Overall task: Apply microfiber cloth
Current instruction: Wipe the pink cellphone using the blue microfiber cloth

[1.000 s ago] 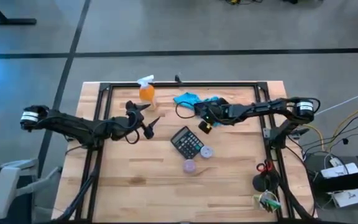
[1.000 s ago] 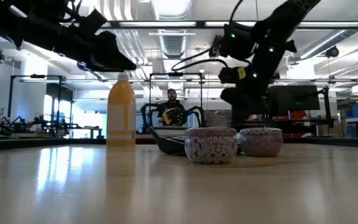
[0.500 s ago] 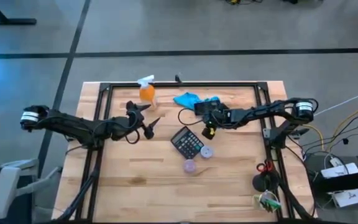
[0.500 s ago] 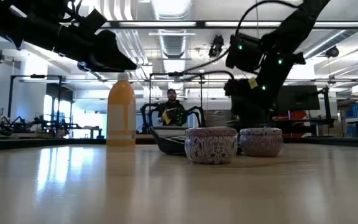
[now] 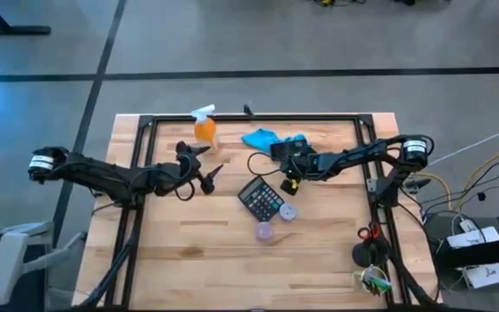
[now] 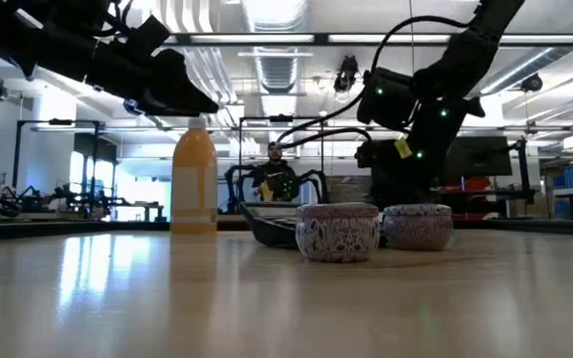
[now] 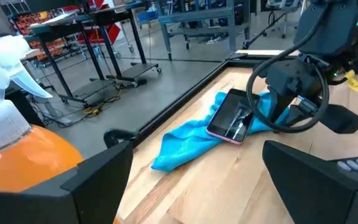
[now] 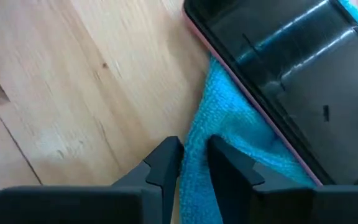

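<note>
The teal microfiber cloth lies crumpled on the table near its far edge, also seen in the left wrist view. A dark phone rests flat on the cloth's right part. My right gripper stands over the cloth's near edge beside the phone, its fingers drawn close with cloth between them. My left gripper hovers open to the left, near the orange spray bottle, and holds nothing. My right gripper has the cloth's edge between its two fingers, just beside the phone's long side. The fingers come from above, slanting down from the table's right. The cloth lies on the table with the phone on it; one layer or several, I cannot tell.
A black calculator and two small patterned tins sit near the table's middle, just in front of the right gripper. Red scissors and a dark object lie at the near right. A black frame rims the table.
My right arm's wrist has sunk a little lower over the cloth's near edge. The cloth and phone lie as before.
</note>
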`<control>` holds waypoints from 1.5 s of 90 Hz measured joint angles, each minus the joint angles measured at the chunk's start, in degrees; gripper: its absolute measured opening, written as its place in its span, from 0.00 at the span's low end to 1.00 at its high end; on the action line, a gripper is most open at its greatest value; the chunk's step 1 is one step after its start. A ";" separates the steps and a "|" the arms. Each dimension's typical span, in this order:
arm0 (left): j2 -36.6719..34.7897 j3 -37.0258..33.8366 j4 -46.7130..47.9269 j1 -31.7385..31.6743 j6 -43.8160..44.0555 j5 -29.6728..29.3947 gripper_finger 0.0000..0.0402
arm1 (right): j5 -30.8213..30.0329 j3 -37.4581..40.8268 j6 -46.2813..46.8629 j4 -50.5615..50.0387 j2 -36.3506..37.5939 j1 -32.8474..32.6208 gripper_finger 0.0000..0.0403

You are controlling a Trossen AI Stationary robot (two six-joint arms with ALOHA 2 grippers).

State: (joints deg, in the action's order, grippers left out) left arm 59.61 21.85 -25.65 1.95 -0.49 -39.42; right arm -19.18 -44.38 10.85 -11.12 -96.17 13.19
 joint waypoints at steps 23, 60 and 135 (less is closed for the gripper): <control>0.02 0.00 0.09 -0.01 0.91 0.04 0.86 | -0.22 0.24 -0.38 -6.20 2.30 1.47 0.12; 0.02 0.00 0.38 0.14 1.27 1.57 0.86 | 1.21 0.72 -2.82 -8.08 4.26 1.37 0.02; 0.02 0.00 0.38 0.16 1.46 1.55 0.86 | -3.70 -4.02 -11.47 6.40 -0.53 8.81 0.00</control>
State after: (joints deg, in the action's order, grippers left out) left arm 59.64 21.85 -25.28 2.11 0.97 -37.87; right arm -22.89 -48.40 -0.62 -4.73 -96.71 22.00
